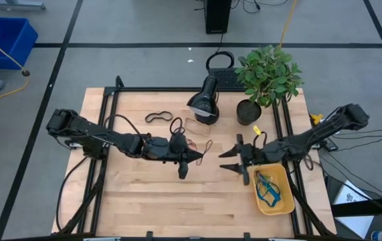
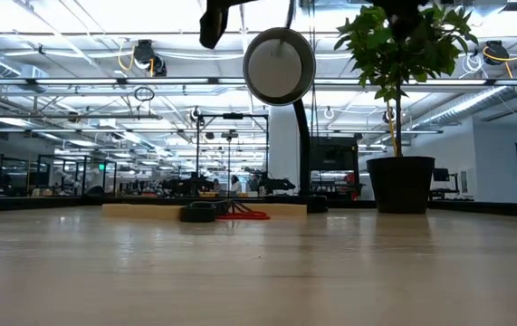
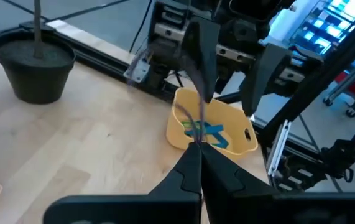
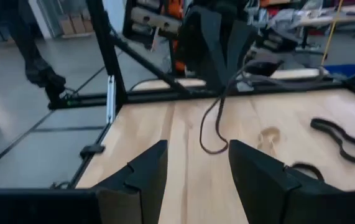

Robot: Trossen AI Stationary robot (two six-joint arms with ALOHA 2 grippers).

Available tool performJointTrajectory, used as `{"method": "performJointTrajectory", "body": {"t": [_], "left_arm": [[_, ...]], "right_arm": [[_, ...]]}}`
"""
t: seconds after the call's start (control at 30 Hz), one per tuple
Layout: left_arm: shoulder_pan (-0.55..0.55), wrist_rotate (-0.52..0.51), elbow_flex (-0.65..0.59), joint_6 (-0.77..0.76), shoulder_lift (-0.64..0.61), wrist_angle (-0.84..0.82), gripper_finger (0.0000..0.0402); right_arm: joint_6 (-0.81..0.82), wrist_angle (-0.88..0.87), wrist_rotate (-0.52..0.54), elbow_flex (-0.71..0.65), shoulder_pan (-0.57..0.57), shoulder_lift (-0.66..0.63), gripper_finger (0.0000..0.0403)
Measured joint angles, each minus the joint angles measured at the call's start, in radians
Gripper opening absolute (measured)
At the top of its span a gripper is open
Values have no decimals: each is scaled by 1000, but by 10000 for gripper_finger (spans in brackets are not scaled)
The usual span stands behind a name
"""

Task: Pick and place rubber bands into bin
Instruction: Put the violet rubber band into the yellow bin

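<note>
My left gripper [image 1: 197,158] is over the table's middle, shut on a thin dark rubber band [image 4: 211,124] that dangles as a loop below it. My right gripper [image 1: 228,161] faces it from the right, open, with nothing between its fingers. The yellow bin [image 1: 285,201] stands at the near right and has blue and green rubber bands [image 1: 265,186] in it; it also shows in the left wrist view [image 3: 239,127]. A black band [image 1: 158,117], a pale band [image 1: 197,127] and a red band [image 2: 244,215] lie flat on the wood at the far middle. My left gripper pinches the dark rubber band by one end [image 3: 199,135] between its shut fingertips. The fingers come roughly level from the table's left. The rest of the loop [image 4: 209,146] hangs slack below the fingers, clear of the table.
A black lamp [image 1: 205,100] and a potted plant [image 1: 265,77] stand at the table's far edge. A blue crate [image 1: 7,40] is on the floor at the far left. Bare wood lies along the near edge.
</note>
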Motion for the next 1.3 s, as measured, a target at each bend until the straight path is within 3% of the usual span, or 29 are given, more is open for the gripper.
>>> {"method": "performJointTrajectory", "body": {"t": [0.37,0.5,0.83,1.0,1.2,1.3], "left_arm": [[0,-8,0,34,0,29,4],[1,-8,0,61,0,59,3],[6,-8,1,79,0,80,4],[6,-8,1,95,0,86,4],[12,-9,1,103,0,102,16],[17,-8,1,102,0,102,22]], "right_arm": [[10,327,-4,0,-63,209,165],[29,421,-62,0,-84,262,165],[30,498,-82,1,-113,330,156],[30,499,-82,1,-114,329,111],[24,498,-82,1,-114,329,17],[13,498,-82,1,-113,328,8]]}}
